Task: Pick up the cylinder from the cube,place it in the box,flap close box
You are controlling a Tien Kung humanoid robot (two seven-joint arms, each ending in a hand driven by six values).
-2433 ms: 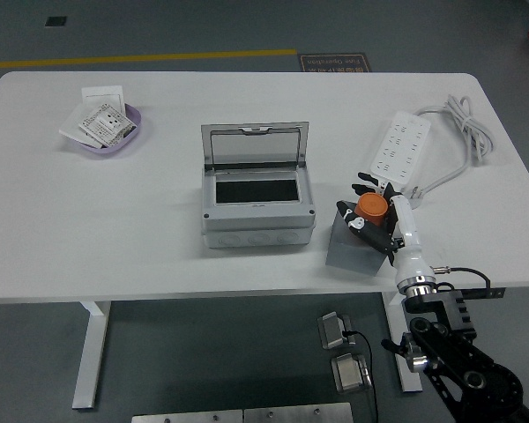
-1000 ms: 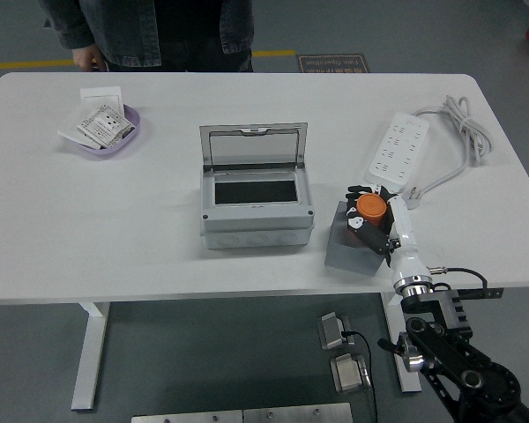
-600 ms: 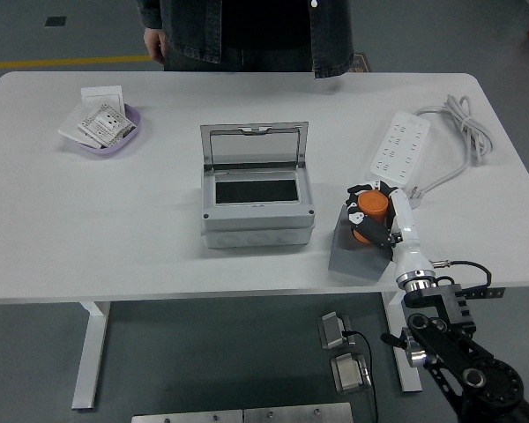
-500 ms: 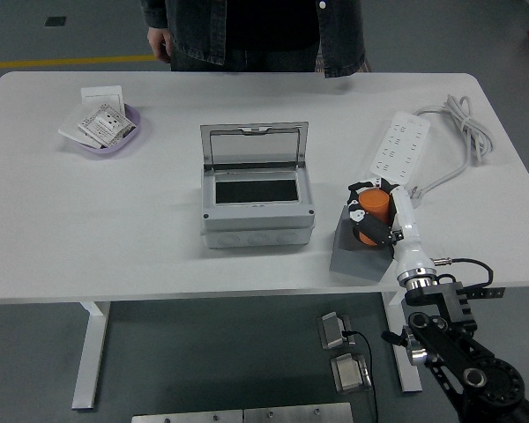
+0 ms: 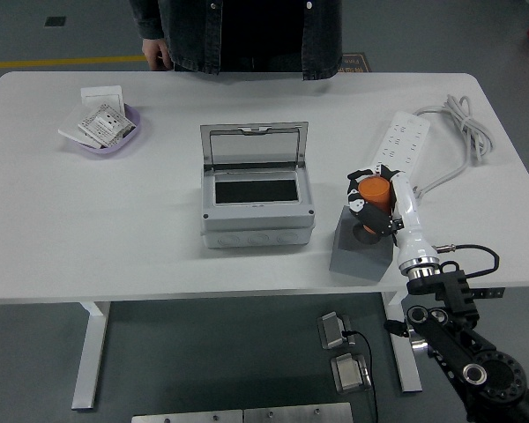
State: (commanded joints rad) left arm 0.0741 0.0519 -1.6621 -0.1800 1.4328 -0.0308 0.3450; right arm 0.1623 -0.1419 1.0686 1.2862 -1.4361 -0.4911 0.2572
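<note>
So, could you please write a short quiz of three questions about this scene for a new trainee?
1. True or false: the lid of the grey box is closed.
2. What does the right robot hand hold? A) the orange cylinder B) the power strip C) the purple bowl
3. Fill in: the cylinder is just above the grey ____.

Key: 1 false, the lid stands open. 2 A. 3 cube.

Our right hand [image 5: 371, 199] reaches in above the grey cube [image 5: 360, 248]. Its fingers [image 5: 360, 208] curl around the orange cylinder [image 5: 375, 191].
</note>
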